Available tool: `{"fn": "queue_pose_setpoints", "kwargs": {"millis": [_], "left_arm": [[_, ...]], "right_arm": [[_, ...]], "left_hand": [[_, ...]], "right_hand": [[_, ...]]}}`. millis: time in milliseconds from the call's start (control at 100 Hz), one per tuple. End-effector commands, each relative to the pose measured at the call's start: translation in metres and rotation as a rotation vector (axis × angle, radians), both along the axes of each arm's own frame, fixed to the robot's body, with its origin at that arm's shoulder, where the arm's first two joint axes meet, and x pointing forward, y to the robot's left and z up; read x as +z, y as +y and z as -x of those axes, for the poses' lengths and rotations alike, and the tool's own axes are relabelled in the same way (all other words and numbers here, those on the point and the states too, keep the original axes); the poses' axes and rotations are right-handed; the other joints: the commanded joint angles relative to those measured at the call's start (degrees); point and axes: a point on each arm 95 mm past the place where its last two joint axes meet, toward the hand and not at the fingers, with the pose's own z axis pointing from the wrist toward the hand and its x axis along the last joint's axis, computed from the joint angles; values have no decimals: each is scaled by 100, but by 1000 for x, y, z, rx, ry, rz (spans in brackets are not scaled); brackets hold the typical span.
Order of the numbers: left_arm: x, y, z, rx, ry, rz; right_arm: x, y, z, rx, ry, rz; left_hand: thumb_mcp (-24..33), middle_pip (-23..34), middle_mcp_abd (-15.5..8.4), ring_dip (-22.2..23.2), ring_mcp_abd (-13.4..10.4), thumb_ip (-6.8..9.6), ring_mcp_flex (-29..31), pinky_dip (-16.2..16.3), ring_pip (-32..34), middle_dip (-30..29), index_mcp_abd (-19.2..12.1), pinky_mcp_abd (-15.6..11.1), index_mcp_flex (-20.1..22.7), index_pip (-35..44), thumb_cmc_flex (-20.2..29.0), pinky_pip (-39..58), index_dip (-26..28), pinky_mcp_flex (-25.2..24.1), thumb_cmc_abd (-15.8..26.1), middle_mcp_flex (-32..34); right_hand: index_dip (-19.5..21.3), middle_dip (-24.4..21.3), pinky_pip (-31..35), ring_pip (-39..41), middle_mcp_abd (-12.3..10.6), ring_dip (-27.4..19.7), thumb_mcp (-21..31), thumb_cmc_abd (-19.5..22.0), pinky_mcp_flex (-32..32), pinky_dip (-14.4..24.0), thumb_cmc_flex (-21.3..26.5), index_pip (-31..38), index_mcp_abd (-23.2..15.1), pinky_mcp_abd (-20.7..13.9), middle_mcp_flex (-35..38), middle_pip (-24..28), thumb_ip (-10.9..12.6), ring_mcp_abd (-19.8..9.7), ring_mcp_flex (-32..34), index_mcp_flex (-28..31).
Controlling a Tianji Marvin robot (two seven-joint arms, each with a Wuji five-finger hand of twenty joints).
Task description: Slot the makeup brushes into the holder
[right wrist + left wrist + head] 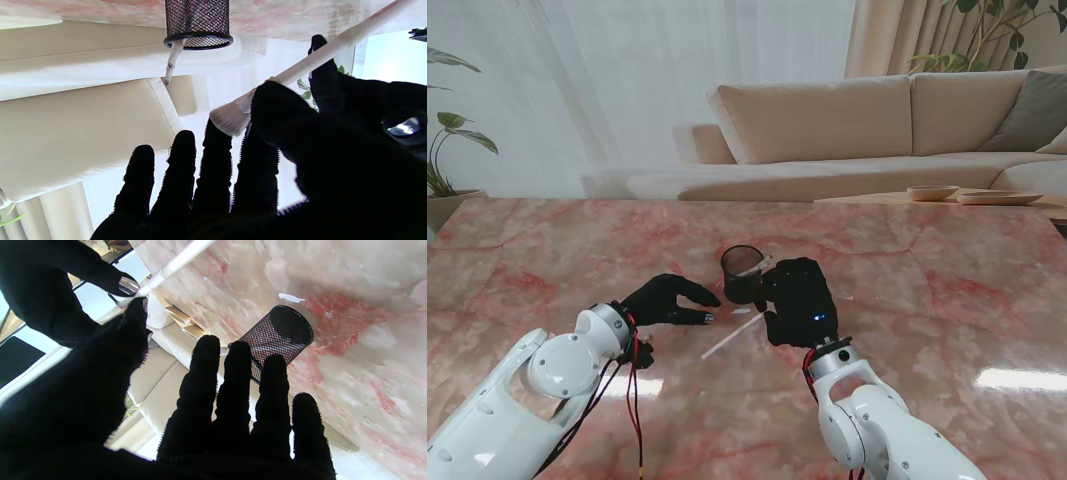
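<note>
A black mesh holder (739, 285) stands upright mid-table, with one pale brush (171, 63) leaning out over its rim. My right hand (799, 300) is just right of the holder and clear of its side. Its thumb and forefinger are pinched on a white makeup brush (730, 337) near the bristles. The handle (350, 31) slants down toward my left, its tail low over the table. My left hand (665, 298) hovers left of the holder (277, 336), fingers spread. In the left wrist view the handle's tail (176, 261) runs out of the top edge; contact with that hand is unclear.
The pink marble table (947, 300) stretches wide on both sides. Beyond its far edge are a beige sofa (827, 120), a low table with shallow bowls (932, 192) at the far right, and a plant (447, 150) at the far left.
</note>
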Motion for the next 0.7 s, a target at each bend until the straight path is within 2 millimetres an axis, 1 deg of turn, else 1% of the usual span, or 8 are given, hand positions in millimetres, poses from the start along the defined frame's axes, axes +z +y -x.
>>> {"fn": "queue_pose_setpoints", "kwargs": {"millis": [0,60,260,350,500,690], "left_arm": [[4,-6,-1,-19,-4,-8],[5,-9,-2,-29,5,-13],[1,-18,-3,-56,22,-48],[-2,-22,-4,-62,39,-53],[-5,-26,-4,-75,55,-59],[-8,-31,-3,-84,56,-64]], "right_arm": [[3,0,-2,10,-4,11],[5,1,-3,19,-12,15],[9,2,-4,39,-32,17],[11,3,-4,50,-45,23],[14,4,-3,65,-60,31],[16,6,-2,78,-76,31]], "left_hand": [[143,102,-96,113,3,-178,180,-52,169,82,-54,58,185,-71,-326,209,-101,-1,-242,195],[176,107,-100,120,-4,-186,212,-63,189,83,-71,72,226,-67,-337,233,-104,5,-259,235],[202,58,-91,105,9,-217,124,-123,150,66,-40,75,136,-147,-406,235,-142,-41,-269,132],[213,78,-73,113,14,-217,153,-133,169,74,-18,79,172,-128,-383,251,-134,-23,-289,166],[265,131,-22,171,97,-214,275,-140,291,93,44,116,269,-79,-361,311,-118,4,-310,295],[309,159,-43,205,97,-212,316,-163,375,104,-10,130,321,-55,-317,352,-113,23,-346,357]], "right_hand": [[406,122,12,-16,-41,53,135,301,-96,75,198,609,-285,-102,-45,-62,215,-123,2,500],[417,133,3,-21,-44,56,129,306,-99,70,195,597,-287,-98,-43,-66,217,-124,-6,502],[439,160,-9,-24,-49,66,122,317,-106,65,188,575,-296,-103,-47,-73,225,-115,-9,502],[452,172,-13,-26,-49,70,116,324,-106,64,185,558,-321,-101,-45,-81,229,-114,-9,496],[464,177,-14,-28,-55,74,110,328,-105,64,181,547,-320,-101,-38,-95,234,-114,-8,500],[484,193,-12,-31,-56,76,99,341,-96,65,170,531,-341,-86,-21,-104,239,-115,3,501]]}}
